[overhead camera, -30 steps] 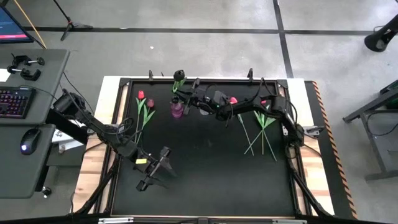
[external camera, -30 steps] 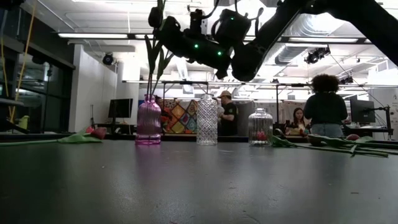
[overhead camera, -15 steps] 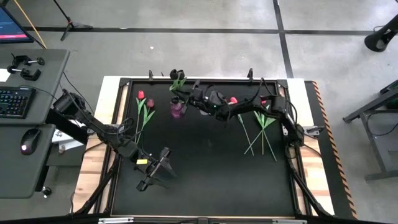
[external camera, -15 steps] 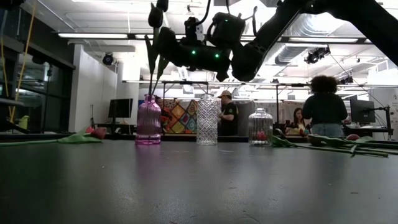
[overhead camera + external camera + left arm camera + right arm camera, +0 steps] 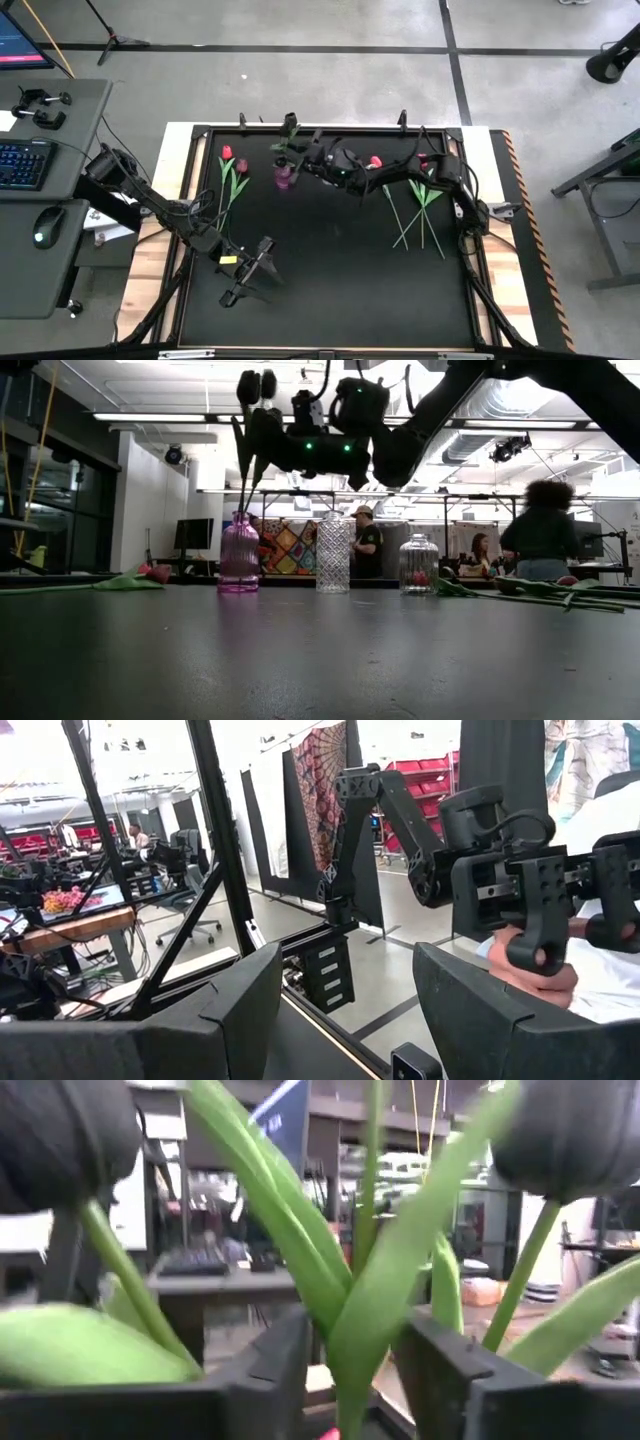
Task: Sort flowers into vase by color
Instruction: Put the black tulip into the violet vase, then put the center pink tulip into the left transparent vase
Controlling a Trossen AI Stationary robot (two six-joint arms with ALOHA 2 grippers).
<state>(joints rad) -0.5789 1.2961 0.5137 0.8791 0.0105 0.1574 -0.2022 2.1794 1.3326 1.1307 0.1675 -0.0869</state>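
Note:
My right gripper (image 5: pixel 298 152) (image 5: pixel 262 442) hangs above the purple vase (image 5: pixel 285 177) (image 5: pixel 239 554) near the table's far edge, open around a dark maroon tulip (image 5: pixel 290 124). Two dark heads (image 5: pixel 248 385) (image 5: pixel 268 382) show above the gripper, and thin stems (image 5: pixel 241 495) run down into the vase's neck. In the right wrist view the dark heads (image 5: pixel 60 1130) (image 5: pixel 570 1135) stand either side of green leaves. My left gripper (image 5: pixel 262 250) (image 5: pixel 340 1010) waits open over the near left part of the table. My right gripper has the dark tulip loose between its two open fingers (image 5: pixel 275 1370) at a green leaf and stem (image 5: pixel 365 1330) below the head. The fingers come level from the table's right side, across the stem. The tulip stands nearly upright, its lower stem reaching into the purple vase.
Two clear vases (image 5: pixel 333 552) (image 5: pixel 418 563) stand to the right of the purple one. Red and pink tulips lie flat at far left (image 5: pixel 232 170) (image 5: pixel 150 573) and at right (image 5: pixel 415 200) (image 5: pixel 530 590). People stand in the room behind the table. A hand (image 5: pixel 530 975) shows beyond my left gripper.
My right gripper has sunk a little over the purple vase, now open around the tulip. The tulip has come more upright, and its dark head now stands right beside the other dark head.

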